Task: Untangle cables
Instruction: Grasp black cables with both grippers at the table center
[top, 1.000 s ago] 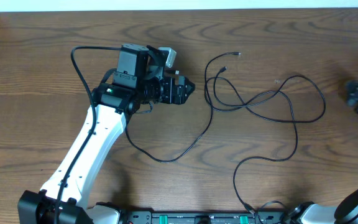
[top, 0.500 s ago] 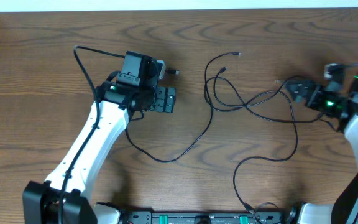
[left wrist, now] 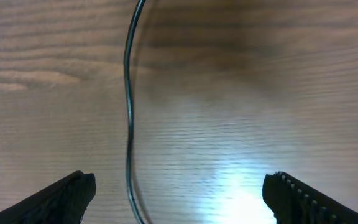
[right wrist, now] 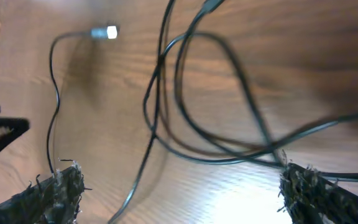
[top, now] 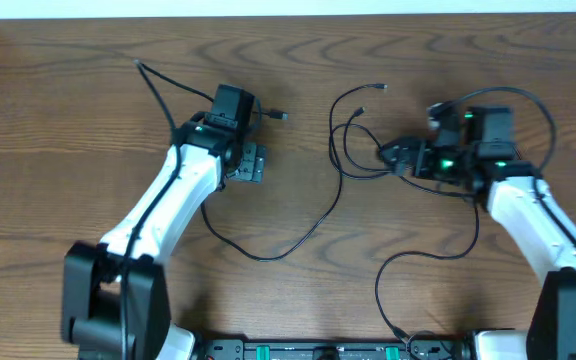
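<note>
- The left gripper (top: 251,163) is seen over the wooden table (top: 68,120), left of centre, with its jaws spread wide and nothing held between them.
- In the left wrist view, one thin black strand (left wrist: 129,124) is shown lying on the wood under the gap of the left gripper (left wrist: 179,186), closer to one finger than the other.
- The right gripper (top: 393,157) is pictured at the right side of the tangle, its jaws likewise wide apart and nothing gripped.
- The cables (top: 339,180) are found on the table between the two arms: black loops crossing one another at centre, one long strand trailing toward the left arm and another curving toward the near edge.
- From the right wrist, the crossed loops (right wrist: 160,93) are seen ahead of the right gripper (right wrist: 180,177), with a small silver plug end (right wrist: 104,32) lying beyond them on the bare wood.
- Whether either gripper touches the table cannot be told.
</note>
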Tool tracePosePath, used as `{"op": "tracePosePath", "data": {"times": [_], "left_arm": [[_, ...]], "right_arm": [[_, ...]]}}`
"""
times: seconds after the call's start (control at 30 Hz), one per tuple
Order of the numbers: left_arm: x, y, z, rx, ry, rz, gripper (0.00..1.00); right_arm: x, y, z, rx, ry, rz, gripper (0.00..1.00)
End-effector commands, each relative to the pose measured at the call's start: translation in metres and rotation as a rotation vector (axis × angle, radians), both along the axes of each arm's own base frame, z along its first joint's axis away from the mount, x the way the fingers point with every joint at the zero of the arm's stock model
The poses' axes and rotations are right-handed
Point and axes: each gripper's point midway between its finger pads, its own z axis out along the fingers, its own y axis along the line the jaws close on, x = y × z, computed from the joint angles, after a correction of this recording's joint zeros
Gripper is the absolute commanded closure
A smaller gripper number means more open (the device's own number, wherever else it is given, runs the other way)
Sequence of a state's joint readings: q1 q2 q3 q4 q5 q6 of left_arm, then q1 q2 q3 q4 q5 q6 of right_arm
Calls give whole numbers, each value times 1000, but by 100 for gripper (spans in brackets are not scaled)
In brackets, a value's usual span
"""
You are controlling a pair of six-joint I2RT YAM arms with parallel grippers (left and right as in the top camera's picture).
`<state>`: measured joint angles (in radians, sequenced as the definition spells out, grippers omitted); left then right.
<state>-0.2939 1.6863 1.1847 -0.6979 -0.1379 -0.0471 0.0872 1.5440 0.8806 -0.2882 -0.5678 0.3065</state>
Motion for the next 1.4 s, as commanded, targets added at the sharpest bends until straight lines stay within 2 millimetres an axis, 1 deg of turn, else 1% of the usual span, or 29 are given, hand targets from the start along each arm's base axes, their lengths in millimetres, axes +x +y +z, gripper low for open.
{"op": "tracePosePath", "data": {"times": [0.0, 0.1, 0.17, 0.23, 0.37, 0.43, 0.47, 0.57, 0.6, 0.73, 0.83, 0.87, 0.9, 0.93, 1.0, 1.03, 1.07, 1.23, 1.3, 1.37], "left_arm": [[7, 17, -18, 77, 29, 27, 9], [18, 23, -35, 75, 28, 54, 9], [30, 26, -41, 66, -1, 69, 9], [46, 29, -41, 56, -56, 74, 9], [71, 31, -32, 44, -154, 45, 8], [81, 28, -30, 29, -183, -9, 8], [84, 23, -30, 12, -186, -58, 8], [83, 2, -41, -48, -155, -251, 8], [81, -1, -45, -56, -142, -294, 8], [77, -2, -63, -35, -95, -371, 8], [75, -2, -71, -34, -76, -373, 8], [74, -2, -73, -34, -72, -373, 10], [74, -2, -73, -35, -70, -373, 13], [74, -2, -74, -35, -69, -373, 23], [74, -2, -74, -35, -69, -372, 59], [74, -2, -74, -35, -69, -372, 87], [74, -2, -74, -36, -69, -368, 92], [73, -2, -70, -48, -70, -350, 93], [72, -6, -62, -72, -82, -356, 92], [71, -14, -47, -114, -107, -380, 93]], "right_arm": [[-2, 12, -7, -52, 29, -38, 1], [-8, 27, -9, -81, 26, -9, 1], [-12, 36, -10, -88, 23, 14, 1], [-15, 42, -10, -89, 22, 32, 1], [-17, 47, -10, -89, 22, 46, 1], [-18, 48, -10, -89, 22, 48, 1], [-18, 48, -10, -89, 22, 48, 1], [-17, 48, -10, -89, 22, 48, 1], [-17, 48, -10, -89, 21, 48, 1], [-17, 48, -10, -89, 22, 48, 1], [-17, 48, -10, -89, 21, 48, 1], [-17, 48, -10, -89, 22, 48, 1], [-18, 48, -10, -89, 21, 48, 1], [-18, 48, -10, -89, 22, 48, 1], [-17, 48, -10, -90, 21, 48, 1], [-17, 48, -10, -89, 21, 48, 1], [-17, 48, -10, -90, 21, 48, 1], [-17, 47, -10, -92, 20, 46, 1], [-17, 47, -10, -93, 20, 46, 1], [-16, 46, -10, -100, 18, 40, 1]]}}
